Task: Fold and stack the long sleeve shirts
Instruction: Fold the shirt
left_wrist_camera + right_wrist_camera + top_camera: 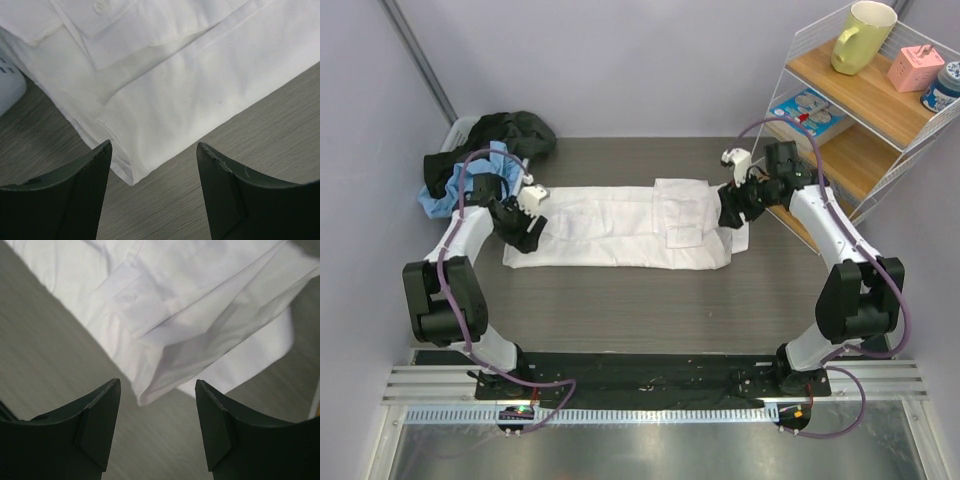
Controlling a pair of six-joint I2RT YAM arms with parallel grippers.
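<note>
**Spotter:** Grey wood-grain table (620, 300), pale walls around it. Your white shirt (620, 228) lies flat across the middle, folded into a long band running from 9 o'clock to 3 o'clock.

**Second:** And the pincers?

**Spotter:** Your left gripper (528, 232) is at the band's 9 o'clock end and your right gripper (730, 208) at its 3 o'clock end. Both are released, jaws apart, with nothing clamped.

**Second:** Do the wrist views agree?

**Spotter:** Yes. Your left gripper (154, 145) hangs over a folded corner of the white shirt (175, 85). The corner's tip shows in the gap between the fingers, with bare table on both sides. Your right gripper (158, 382) frames a layered corner of the white shirt (190, 315). A lower layer sticks out past the fold toward that view's 3 o'clock.

**Second:** Edges?

**Spotter:** The band's 6 o'clock edge runs nearly straight. Its 12 o'clock edge steps outward where the wider fold begins, right of centre.

**Second:** Room to move?

**Spotter:** You have broad bare table between the band and your bases at 6 o'clock, and a narrower strip toward the wall at 12. A heap of dark and blue garments (485, 155) sits at 10 o'clock, near your left arm. A wire shelf rack (865, 95) stands at 2 o'clock, just beside your right arm.
</note>
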